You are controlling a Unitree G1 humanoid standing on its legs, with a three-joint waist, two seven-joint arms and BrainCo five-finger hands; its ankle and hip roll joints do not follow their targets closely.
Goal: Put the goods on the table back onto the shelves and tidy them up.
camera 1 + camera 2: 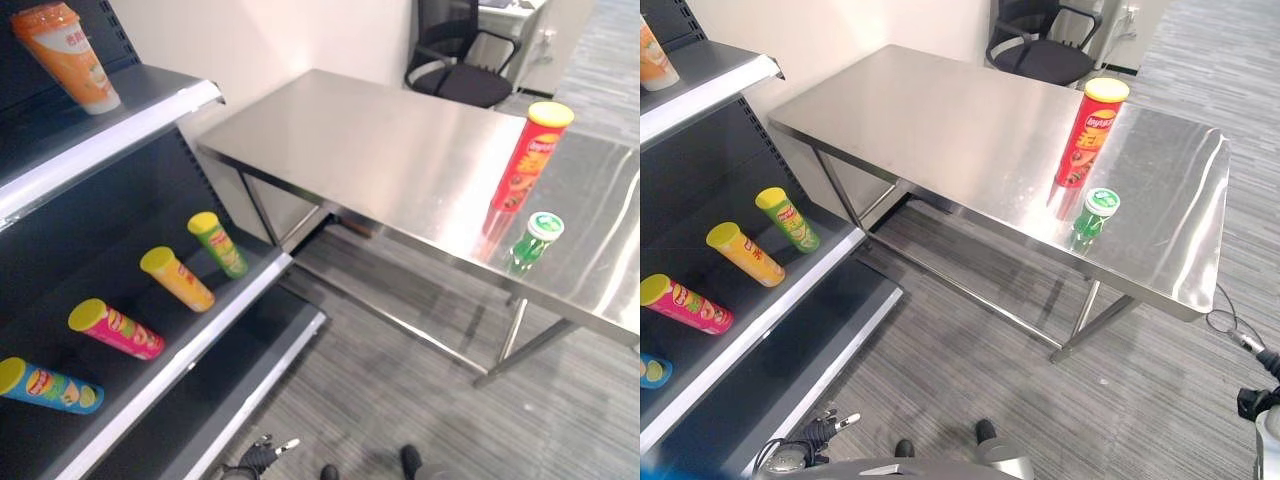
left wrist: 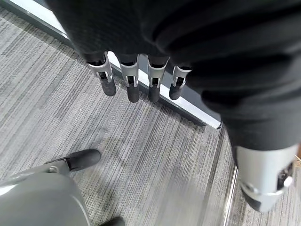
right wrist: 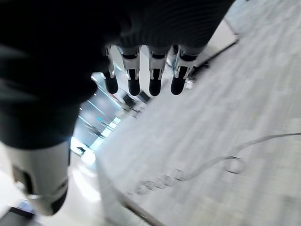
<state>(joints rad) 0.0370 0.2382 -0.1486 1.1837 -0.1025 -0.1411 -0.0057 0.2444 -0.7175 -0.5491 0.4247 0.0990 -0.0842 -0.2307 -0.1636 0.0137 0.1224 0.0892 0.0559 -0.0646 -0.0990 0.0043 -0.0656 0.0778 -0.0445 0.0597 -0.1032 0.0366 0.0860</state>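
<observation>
On the steel table point(image 1: 380, 150) a tall red chip can point(image 1: 530, 158) with a yellow lid stands upright near the right end. Beside it, closer to the front edge, stands a small green bottle point(image 1: 533, 241) with a white and green cap. My left hand point(image 2: 132, 87) hangs low over the grey carpet beside the shelf's base, fingers straight and holding nothing. My right hand point(image 3: 155, 77) also hangs over the carpet with straight, empty fingers. My left hand is far below the tabletop, and both hands are apart from the two goods.
The dark shelf unit point(image 1: 150, 330) stands to the left. On its middle board stand a green can point(image 1: 220, 245), a yellow can point(image 1: 177, 279), a pink can point(image 1: 115, 329) and a blue can point(image 1: 48, 386). An orange cup point(image 1: 68, 55) stands on the upper board. A black office chair point(image 1: 462, 60) sits behind the table.
</observation>
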